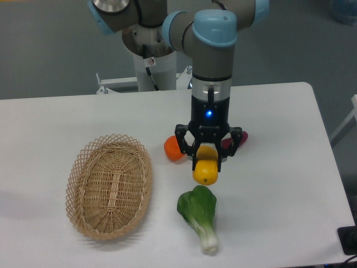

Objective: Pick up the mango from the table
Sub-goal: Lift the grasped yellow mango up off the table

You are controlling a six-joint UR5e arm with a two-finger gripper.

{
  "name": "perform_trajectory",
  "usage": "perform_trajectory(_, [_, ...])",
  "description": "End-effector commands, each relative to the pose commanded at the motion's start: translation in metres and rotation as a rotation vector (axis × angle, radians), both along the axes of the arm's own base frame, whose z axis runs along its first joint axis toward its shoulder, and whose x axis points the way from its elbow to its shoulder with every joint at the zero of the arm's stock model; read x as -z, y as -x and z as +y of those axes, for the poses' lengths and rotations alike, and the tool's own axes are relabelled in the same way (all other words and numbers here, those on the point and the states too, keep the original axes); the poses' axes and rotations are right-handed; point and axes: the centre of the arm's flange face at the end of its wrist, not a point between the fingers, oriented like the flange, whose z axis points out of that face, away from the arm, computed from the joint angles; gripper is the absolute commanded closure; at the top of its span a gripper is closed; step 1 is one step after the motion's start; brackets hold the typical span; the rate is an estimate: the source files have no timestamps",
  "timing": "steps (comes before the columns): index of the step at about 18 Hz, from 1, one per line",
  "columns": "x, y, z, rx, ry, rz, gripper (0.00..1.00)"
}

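**Mango in the grip, pick nearly complete**

From the fixed camera we see our gripper (207, 163) pinching the mango (205, 171) near its top, the fruit hanging below the fingers and apparently clear of the table (290, 167). Bok choy (199, 215) lies at 6 o'clock, the orange (170, 149) at 10, the basket (109, 186) at 8. We judge the grasp done; only holding it aloft remains.
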Motion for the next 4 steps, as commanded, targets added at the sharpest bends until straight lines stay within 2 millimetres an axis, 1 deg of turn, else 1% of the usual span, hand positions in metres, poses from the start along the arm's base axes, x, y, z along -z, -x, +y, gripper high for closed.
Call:
perform_trajectory(3, [0.0015,-0.0011,0.0003,0.002,0.002,-0.002,0.59])
perform_trajectory(4, [-0.0002,-0.0051,0.0039,0.011,-0.001,0.001,0.59])
